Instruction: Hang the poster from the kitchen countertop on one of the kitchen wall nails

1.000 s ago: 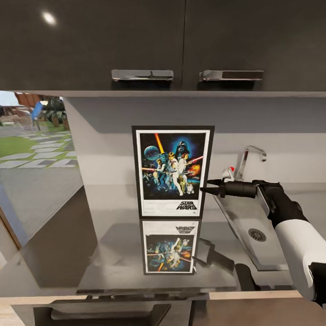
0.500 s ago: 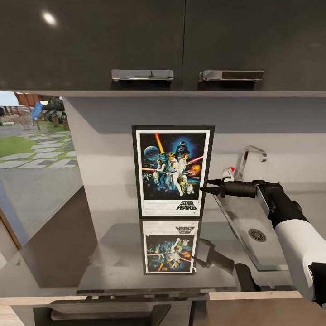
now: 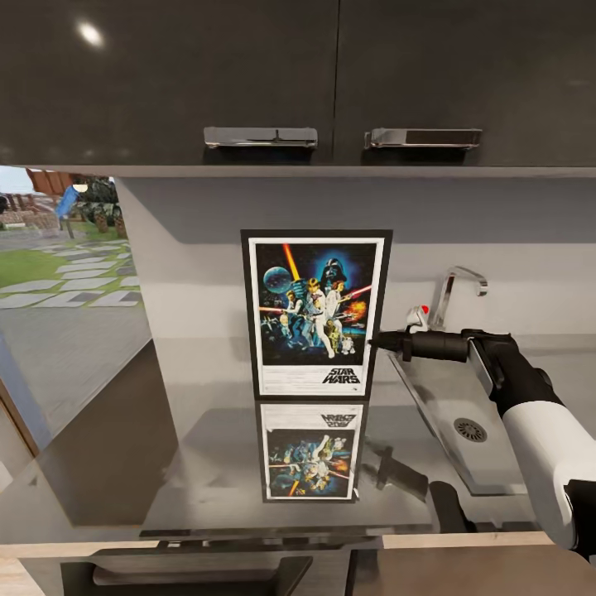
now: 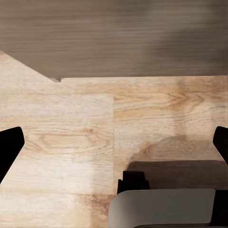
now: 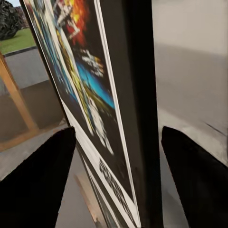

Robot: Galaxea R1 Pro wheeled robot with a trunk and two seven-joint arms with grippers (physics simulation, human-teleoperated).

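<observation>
Glossy grey bench [image 3: 207, 414] carries the poster [image 3: 314, 314] upright against the wall; right gripper [image 3: 379, 340] jaws straddle its frame edge, gripping it for lifting.

Poster [image 3: 316, 314] stands upright on the countertop [image 3: 199, 439] against the far wall, left of the sink; my right gripper [image 3: 374, 341] closed on its right frame edge.

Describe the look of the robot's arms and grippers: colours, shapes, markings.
In the head view the right arm has a glossy white rounded shell, then a black wrist. The right gripper is black and slim, tapering to points. The left wrist view shows the left gripper with black fingertips. No markings or cables are visible.
</observation>
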